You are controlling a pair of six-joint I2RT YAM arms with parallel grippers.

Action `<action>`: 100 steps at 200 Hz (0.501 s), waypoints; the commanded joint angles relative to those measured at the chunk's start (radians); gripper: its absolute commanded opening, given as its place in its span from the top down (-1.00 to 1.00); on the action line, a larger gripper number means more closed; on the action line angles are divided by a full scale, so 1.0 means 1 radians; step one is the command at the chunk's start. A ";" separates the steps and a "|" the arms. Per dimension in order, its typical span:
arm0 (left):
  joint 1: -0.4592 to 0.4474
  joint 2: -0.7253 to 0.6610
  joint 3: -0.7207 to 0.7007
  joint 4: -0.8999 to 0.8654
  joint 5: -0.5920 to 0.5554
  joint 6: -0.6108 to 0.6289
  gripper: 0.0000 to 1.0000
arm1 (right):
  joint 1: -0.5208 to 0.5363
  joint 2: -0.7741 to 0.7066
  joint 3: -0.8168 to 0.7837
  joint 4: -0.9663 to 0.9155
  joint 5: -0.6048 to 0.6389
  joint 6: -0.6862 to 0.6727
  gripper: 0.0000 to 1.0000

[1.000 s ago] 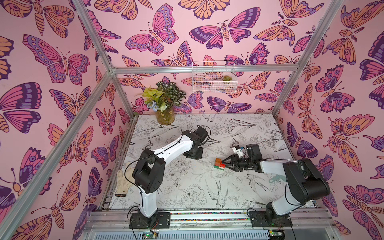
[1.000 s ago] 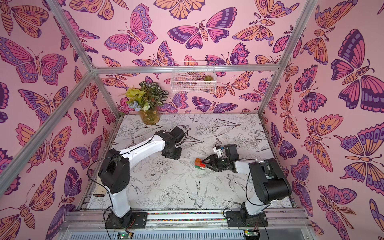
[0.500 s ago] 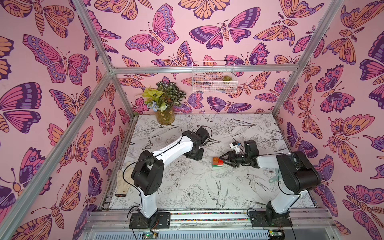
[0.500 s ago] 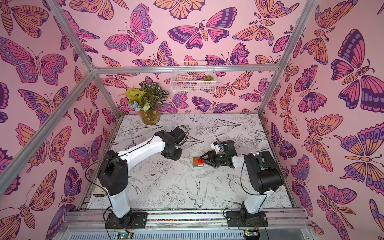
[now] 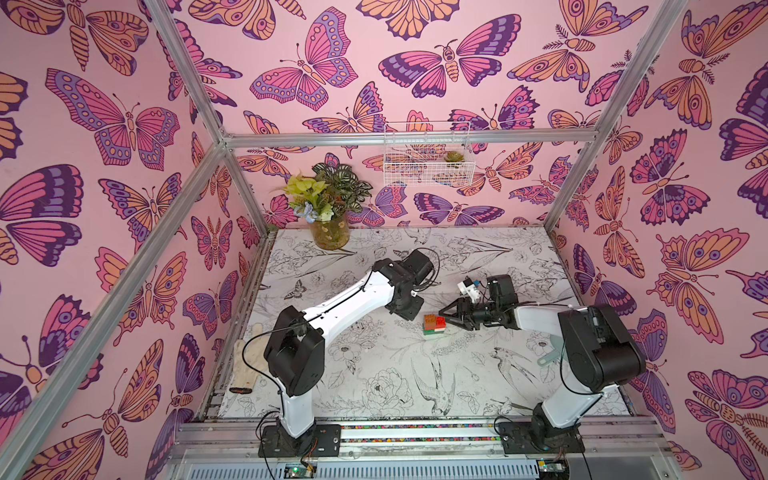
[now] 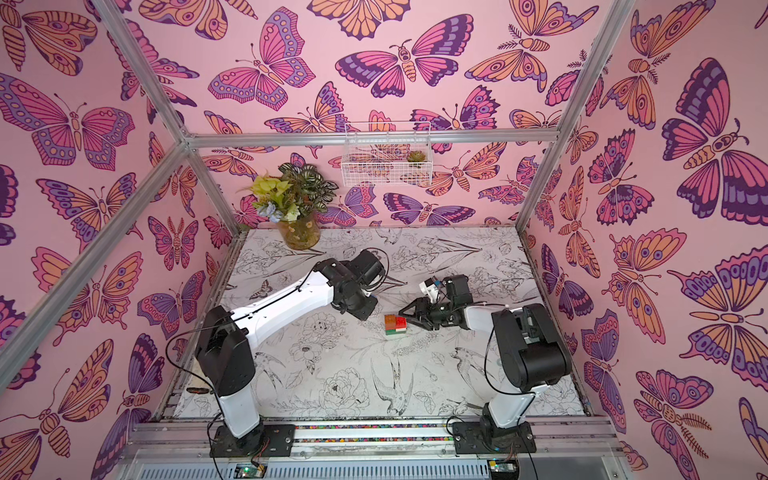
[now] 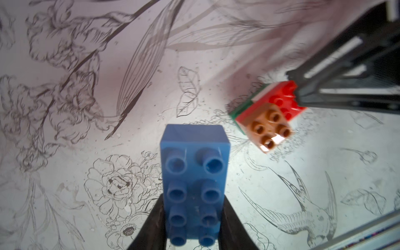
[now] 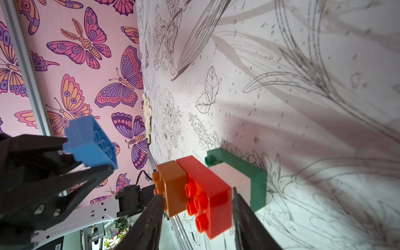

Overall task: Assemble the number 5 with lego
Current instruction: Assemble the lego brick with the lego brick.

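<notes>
In a top view the stack (image 5: 434, 324) stands on the desk (image 5: 374, 374). Left wrist: our left fingers (image 7: 149, 229) clamp the blue brick (image 7: 194, 184) by its long sides. Right wrist: our right fingers (image 8: 147, 225) straddle the stack, part open. We judge the bricks light, rigid and slick; grip the flat sidewalls.

My cell is closed on three sides by pink walls (image 5: 124, 124) printed with butterflies, braced by aluminium rails (image 5: 311, 140). The tabletop (image 5: 374, 374) carries black-line flowers and birds on white. Far left corner: a glass vase (image 5: 330, 235) of foliage. Far wall: a white wire basket (image 5: 428, 166) holding a small succulent (image 5: 452, 157). Near left edge: a pale glove (image 5: 245, 365).
</notes>
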 commanded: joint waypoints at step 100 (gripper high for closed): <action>-0.019 0.117 0.206 -0.156 0.219 0.450 0.97 | -0.031 0.025 -0.061 0.057 -0.092 -0.031 -0.03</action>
